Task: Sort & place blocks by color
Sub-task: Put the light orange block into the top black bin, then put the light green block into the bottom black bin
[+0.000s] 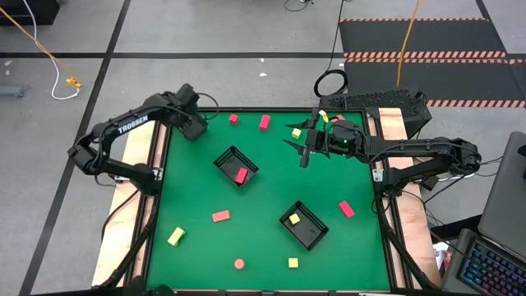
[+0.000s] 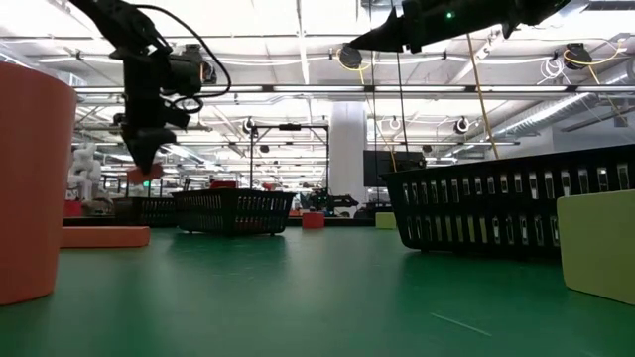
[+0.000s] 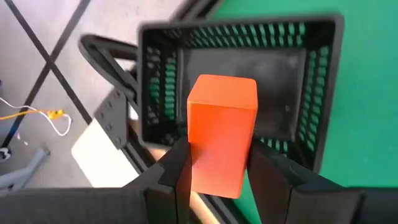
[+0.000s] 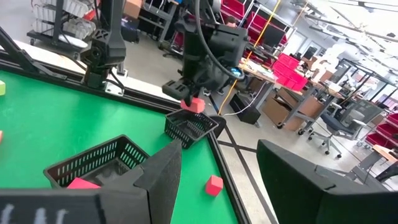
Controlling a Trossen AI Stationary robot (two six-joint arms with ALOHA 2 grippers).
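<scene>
My left gripper hangs over the table's far left corner, shut on a red-orange bar block. It is above a black mesh tray that the arm hides in the high view. The tray and block also show in the right wrist view. My right gripper is open and empty, raised over the far middle of the table, pointing left. A second tray holds a red block. A third tray holds a yellow block. My left gripper pinches the bar block by two opposite long sides, between the two fingers. The fingers come from above, pointing down, across the bar. The bar is held roughly level between the fingertips, lifted clear above the tray.
Loose blocks lie on the green mat: red ones, a red round one, and yellow ones. A raised rim runs around the mat.
</scene>
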